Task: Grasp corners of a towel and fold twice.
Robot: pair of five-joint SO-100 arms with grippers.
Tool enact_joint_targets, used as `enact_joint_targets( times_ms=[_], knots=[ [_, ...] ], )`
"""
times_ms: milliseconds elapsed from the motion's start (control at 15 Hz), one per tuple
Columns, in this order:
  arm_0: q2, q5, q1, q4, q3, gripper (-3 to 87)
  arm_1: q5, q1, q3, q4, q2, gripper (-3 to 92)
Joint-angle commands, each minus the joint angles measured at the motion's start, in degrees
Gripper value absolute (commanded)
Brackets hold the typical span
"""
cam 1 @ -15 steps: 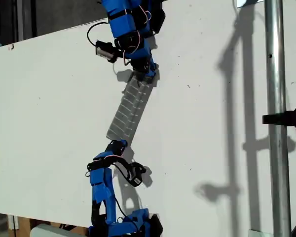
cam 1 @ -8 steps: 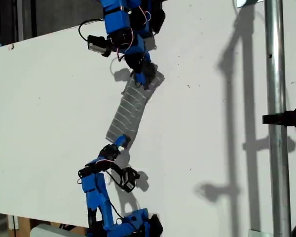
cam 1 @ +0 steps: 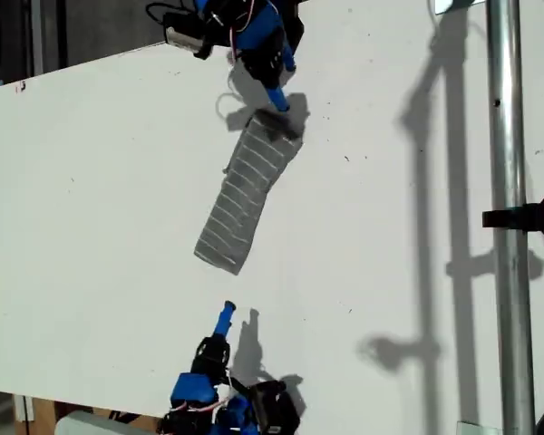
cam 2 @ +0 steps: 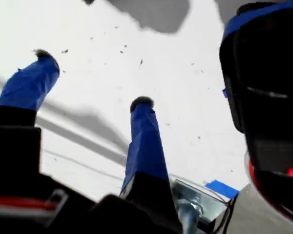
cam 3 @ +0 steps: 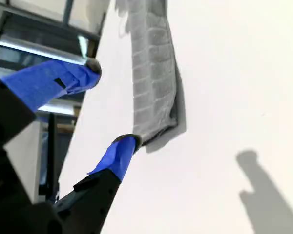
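**Both jaws off the towel, strip left lying flat**

A second ago each of my grippers sat at one end of the towel (cam 1: 245,190). Now both have let go and drawn back. My first gripper (cam 2: 93,78) hangs spread wide and empty, with only bare, speckled table (cam 1: 91,181) between and ahead of its jaws. In the exterior view the towel's far end lies just beyond its tip. My second gripper (cam 3: 111,105) is also parted and holds nothing. The towel's near end, with its thick rounded corner (cam 3: 171,124), lies straight ahead of the jaws and apart from them, and the cloth runs away from there.

The towel rests as a long narrow strip, so I judge one fold laid down and released. A second fold, end to end, looks still due.

Open table surrounds the strip on every side. The metal pole (cam 1: 506,181) stands well clear of both jaws. Lifting that thick near corner may call for a low, flat approach.
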Motion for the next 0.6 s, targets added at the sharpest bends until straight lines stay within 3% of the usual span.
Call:
enact_joint_targets(
  times_ms=[0, 133, 267, 467, 533],
  knots=[
    [24.17, -8.70, 6.15, -1.58, 16.08, 18.1, 5.98, -6.50, -0.26, -2.81, 3.52, 32.7],
    [44.38, -13.71, 10.20, 1.14, 29.97, 12.0, 10.02, -9.67, 1.05, -4.48, 4.31, 34.5],
    [44.12, -15.03, 11.60, 3.25, 34.80, 12.0, 10.99, -9.58, 1.58, -5.45, 4.04, 36.3],
    [44.12, -12.48, 12.22, 2.11, 38.67, -2.5, 11.34, -8.53, 1.93, -6.42, 3.78, 38.0],
    [44.12, -12.48, 12.30, 2.64, 38.76, -2.6, 11.43, -8.00, 1.93, -6.50, 3.69, 38.3]
  ],
)
